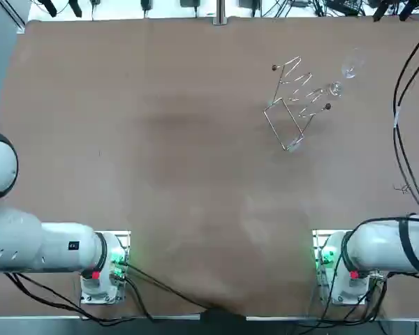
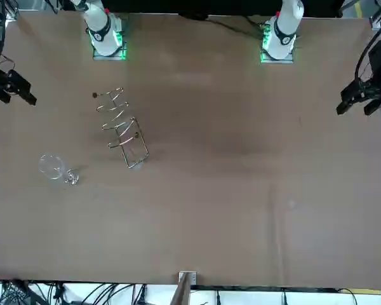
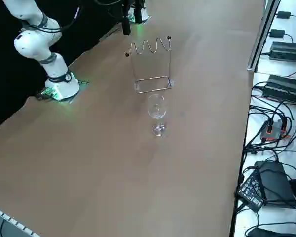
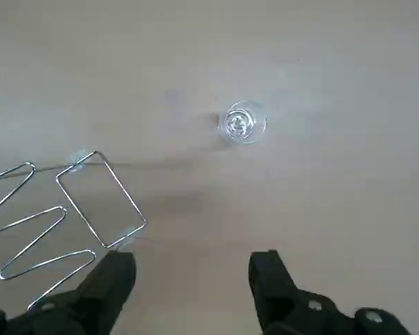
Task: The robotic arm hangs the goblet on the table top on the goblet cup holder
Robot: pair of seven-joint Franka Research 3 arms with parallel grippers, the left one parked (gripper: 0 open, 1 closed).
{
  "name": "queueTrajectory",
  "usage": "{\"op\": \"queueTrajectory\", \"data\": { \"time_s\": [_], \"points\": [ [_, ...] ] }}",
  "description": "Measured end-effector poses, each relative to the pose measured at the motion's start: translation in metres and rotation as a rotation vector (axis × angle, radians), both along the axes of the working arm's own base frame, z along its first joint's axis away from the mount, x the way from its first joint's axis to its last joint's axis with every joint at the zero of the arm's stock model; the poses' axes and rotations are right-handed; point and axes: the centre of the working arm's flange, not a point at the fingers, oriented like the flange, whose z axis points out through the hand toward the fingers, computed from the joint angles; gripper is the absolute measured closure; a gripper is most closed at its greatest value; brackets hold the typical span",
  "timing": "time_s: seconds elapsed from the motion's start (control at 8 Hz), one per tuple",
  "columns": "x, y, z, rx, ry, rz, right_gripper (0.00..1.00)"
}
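R arm base (image 1: 341, 273) sits nearest, at the robot's edge of the table (image 1: 160, 181), green light on. Top view gives only base + shoulder, plus the dark finger tips at its top edge; the arm runs off that pic's right side.

The right gripper (image 4: 192, 264) reads best in the wrist view. It hangs above the table facing straight down, fingers (image 4: 115, 273) spread wide, nothing btwn them, bare tabletop under the gap. Front view shows the dark gripper at its left edge, fingers apart there too.

Further out is the goblet holder (image 4: 98, 199), a thin wire rack w/ a rectangular foot on the table and a zigzag rail w/ two dark ball ends. Top + front views flatten it into a slanted tangle. Side view shows it upright, rail carried above the foot.

The goblet (image 3: 158, 116) is clear glass. It stands on the table at the robot's right of the holder, a bit further out than the foot, near but apart. The gap is plain in the wrist view, and the goblet isn't on the rail. Side view shows it upright on its base, bowl up. Wrist view looks straight down into it, so only rings show. Top view has its clear bowl and round base.

Past the far edge are cables (image 2: 108, 293). The side + top views show the black boxes (image 3: 287, 49) there.
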Motion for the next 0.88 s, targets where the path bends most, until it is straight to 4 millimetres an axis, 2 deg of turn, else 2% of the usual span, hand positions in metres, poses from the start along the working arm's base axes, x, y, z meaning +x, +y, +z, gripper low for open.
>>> {"op": "queueTrajectory", "data": {
  "time_s": [0.62,0.75,0.88],
  "points": [
    [0.003,-0.005,-0.006,0.000,0.011,-0.007,0.00],
    [0.007,-0.018,-0.012,0.000,0.014,0.009,0.00],
    [0.013,-0.039,-0.022,0.003,0.009,0.065,0.00]
  ]
}}
